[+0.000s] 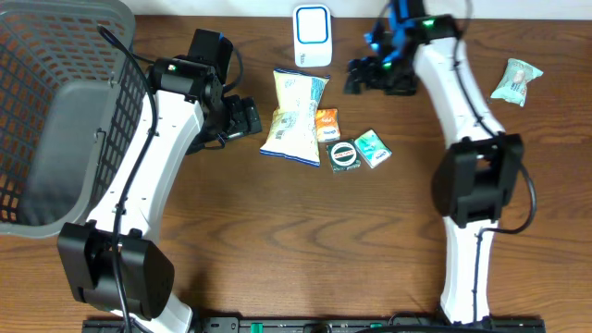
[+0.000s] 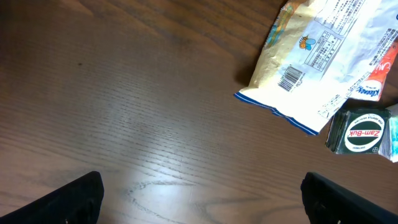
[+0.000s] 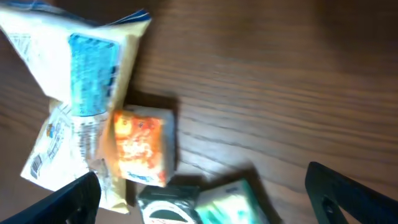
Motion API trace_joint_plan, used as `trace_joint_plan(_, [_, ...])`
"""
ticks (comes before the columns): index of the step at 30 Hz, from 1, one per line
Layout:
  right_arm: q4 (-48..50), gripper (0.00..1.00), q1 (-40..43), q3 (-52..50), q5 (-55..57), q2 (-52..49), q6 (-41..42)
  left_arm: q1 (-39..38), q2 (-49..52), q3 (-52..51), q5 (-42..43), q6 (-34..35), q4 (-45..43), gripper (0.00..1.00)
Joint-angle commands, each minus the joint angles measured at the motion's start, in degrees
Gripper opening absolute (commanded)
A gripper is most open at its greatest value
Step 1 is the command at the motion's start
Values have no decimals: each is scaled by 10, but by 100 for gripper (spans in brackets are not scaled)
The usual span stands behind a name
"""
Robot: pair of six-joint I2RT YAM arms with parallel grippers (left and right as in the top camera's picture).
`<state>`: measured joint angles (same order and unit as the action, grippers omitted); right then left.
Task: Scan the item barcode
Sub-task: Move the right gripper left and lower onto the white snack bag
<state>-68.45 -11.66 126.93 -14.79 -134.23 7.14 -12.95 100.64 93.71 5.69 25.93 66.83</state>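
Standing wide apart, the jaws of the left gripper (image 1: 252, 118) hold nothing. In the left wrist view its two dark fingers (image 2: 78, 199) sit at the bottom corners with only bare wooden table (image 2: 137, 112) between them. From overhead this gripper hovers just beside the left edge of the snack bag (image 1: 289, 136); it does not touch the bag.

The right gripper (image 1: 353, 80) is spread just as wide and is also empty, with its fingers (image 3: 354, 193) at the corners of its own blurred view. It hangs near the white barcode scanner (image 1: 313, 35) at the far edge, apart from the items.

The snack bag lies flat near the middle of the table with its printed back up. Its long axis runs from the far edge toward the robot, slightly tilted, and one blue-trimmed end is nearest the robot. Its barcode (image 2: 291, 79) faces upward near that end.

An orange packet (image 1: 326, 123) touches the snack bag's right side. A Zam-Buk tin (image 1: 344, 154) and a green pack (image 1: 372, 148) sit just beside its near right corner.
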Motion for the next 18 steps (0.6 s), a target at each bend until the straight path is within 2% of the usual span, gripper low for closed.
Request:
trace_joint_plan(1, [6, 99, -39, -13, 89, 1, -6, 1, 2, -3, -1, 7, 2, 100])
trace_joint_plan(18, [124, 99, -150, -114, 103, 1, 46, 1, 2, -3, -1, 7, 2, 100])
